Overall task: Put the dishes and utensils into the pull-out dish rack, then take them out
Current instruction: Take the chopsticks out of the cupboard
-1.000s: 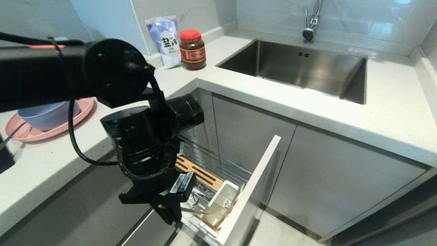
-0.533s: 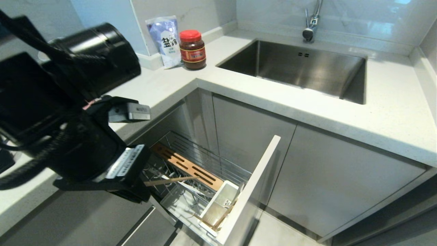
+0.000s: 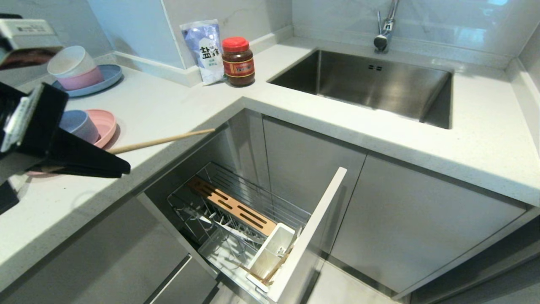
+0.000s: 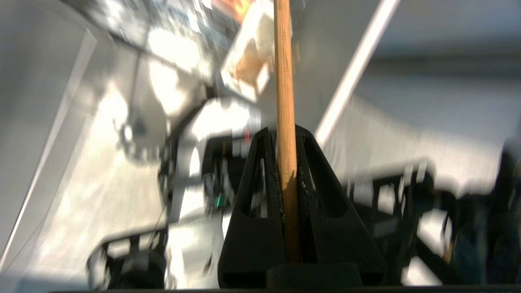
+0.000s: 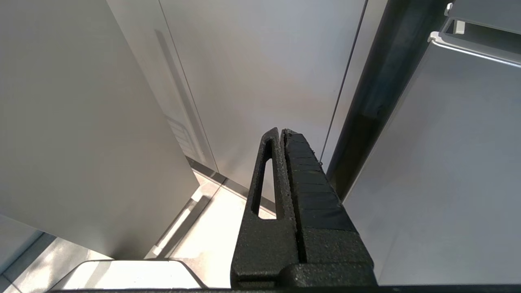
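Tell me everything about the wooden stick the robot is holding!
It's one chopstick: thin, straight, round, light-brown wood. The left gripper is shut on one end, with a black finger pressing each side. The rest sticks out nearly level, tilted slightly up, above the white counter's edge. Its free tip points toward the sink side and touches nothing. It hangs higher than the open pull-out dish rack.
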Controlling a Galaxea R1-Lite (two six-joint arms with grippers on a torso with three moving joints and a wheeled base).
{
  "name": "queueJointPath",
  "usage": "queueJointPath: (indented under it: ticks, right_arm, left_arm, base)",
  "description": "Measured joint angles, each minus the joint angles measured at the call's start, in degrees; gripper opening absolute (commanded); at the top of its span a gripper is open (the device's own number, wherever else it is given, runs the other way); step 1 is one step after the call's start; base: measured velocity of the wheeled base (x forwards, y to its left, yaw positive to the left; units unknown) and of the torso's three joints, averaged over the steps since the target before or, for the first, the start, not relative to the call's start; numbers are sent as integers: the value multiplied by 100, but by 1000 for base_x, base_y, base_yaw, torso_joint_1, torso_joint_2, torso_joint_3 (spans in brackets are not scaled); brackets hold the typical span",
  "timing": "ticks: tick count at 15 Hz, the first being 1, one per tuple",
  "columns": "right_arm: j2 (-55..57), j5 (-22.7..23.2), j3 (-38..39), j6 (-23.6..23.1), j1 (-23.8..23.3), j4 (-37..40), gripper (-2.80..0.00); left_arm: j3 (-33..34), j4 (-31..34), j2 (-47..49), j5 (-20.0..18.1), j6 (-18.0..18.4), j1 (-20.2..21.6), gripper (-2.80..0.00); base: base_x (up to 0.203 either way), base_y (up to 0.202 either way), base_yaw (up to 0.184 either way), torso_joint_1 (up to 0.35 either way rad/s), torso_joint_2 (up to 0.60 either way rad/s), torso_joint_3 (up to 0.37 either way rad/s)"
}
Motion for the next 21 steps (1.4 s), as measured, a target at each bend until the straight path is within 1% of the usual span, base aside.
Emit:
queueJointPath:
  ticks: [4,7,9,12,15,17,19,21]
  right_arm:
    - [0,2,0,0,-4,0,-280]
    - [0,0,0,0,-4,1,-280]
    - [0,1,0,0,-4,1,-280]
    - [0,1,0,0,-4,-3,-280]
    - [0,0,0,0,-4,0,-280]
    - [0,1,0,-1,-4,0,-280]
    - [0,2,0,0,-4,0,-280]
    - [0,0,0,0,-1,0,-280]
  left_arm:
    - [0,-605,-273,876,-36,723,-280]
    - [0,-1105,-444,1536,-17,1410,-280]
    - [19,-1195,-541,1844,-3,1998,-280]
    - [65,-1256,-689,2005,83,3069,-280]
    - [294,-1262,-840,2041,93,4011,-280]
    - [963,-1399,-997,1963,72,4498,-280]
    - [1755,-1762,-1176,1902,63,4757,-280]
    - [2594,-2338,-1349,1878,66,4919,-280]
  base:
    - [0,0,0,0,0,0]
    - [0,0,0,0,0,0]
    - [0,0,0,0,0,0]
    - [0,0,0,0,0,0]
    - [0,0,0,0,0,0]
    - [0,0,0,0,0,0]
    - [0,0,0,0,0,0]
    - [0,0,0,0,0,0]
